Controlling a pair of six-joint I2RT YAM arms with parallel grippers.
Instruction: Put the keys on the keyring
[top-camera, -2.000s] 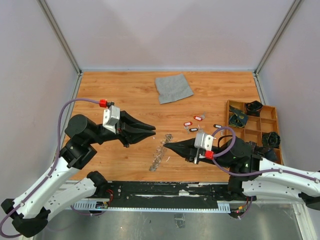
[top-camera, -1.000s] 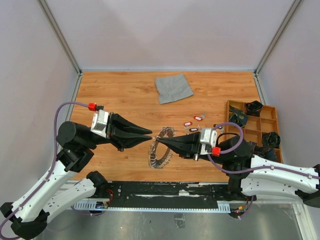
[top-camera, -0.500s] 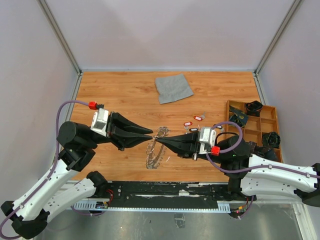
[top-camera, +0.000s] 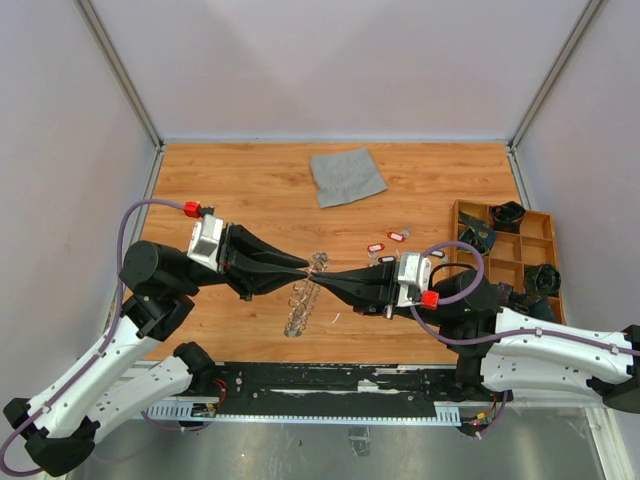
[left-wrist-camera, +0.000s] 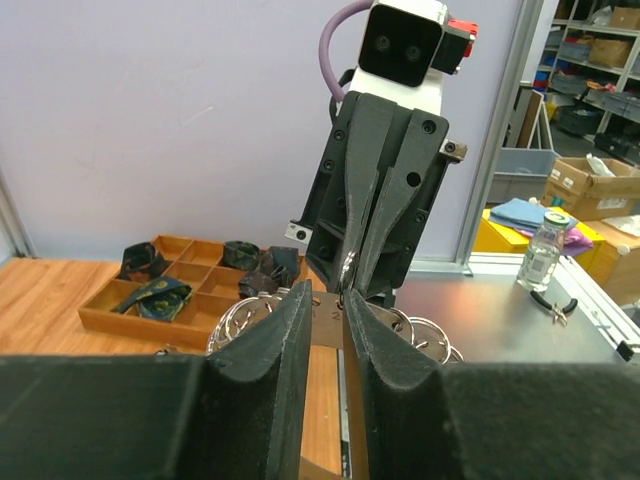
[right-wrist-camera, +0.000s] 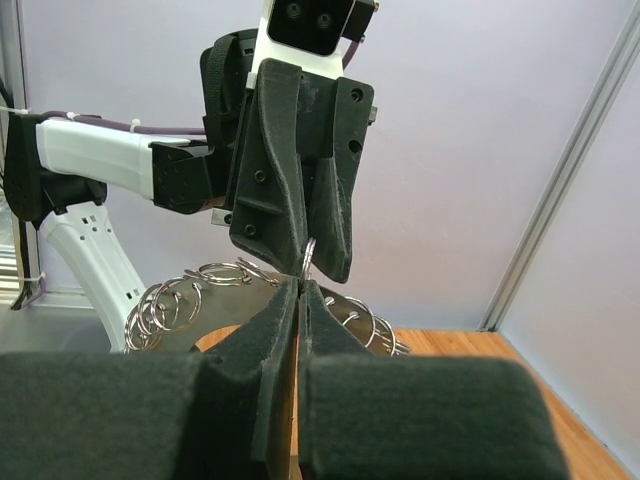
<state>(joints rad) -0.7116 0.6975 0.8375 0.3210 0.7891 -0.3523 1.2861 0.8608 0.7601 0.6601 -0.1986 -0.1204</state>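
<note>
— Keyring (top-camera: 297, 308) at lower centre of the overhead view. Held how?

— Right gripper (top-camera: 318, 277) squeezed tight on its wire, pads (right-wrist-camera: 270, 330) pressed together with no gap. Left gripper (top-camera: 306, 268) meeting it tip to tip from the opposite side, narrowed to a slit with metal in it. Looks not yet clamped. Small loops dangling below both tips, above the wood.

— And the keys (top-camera: 376, 247)?

— Lying loose just right of centre, beyond the right gripper. Apparently none threaded. Further out, grey cloth (top-camera: 347, 175) at upper centre and wooden tray (top-camera: 537, 228) at the right edge.

— Step in hand, then?

— Probably steadying or handing over the keyring, ahead of any key pickup. Next: close the left gripper, keep one grip, release the other, fetch a key by its tag, feed it onto the wire.
</note>
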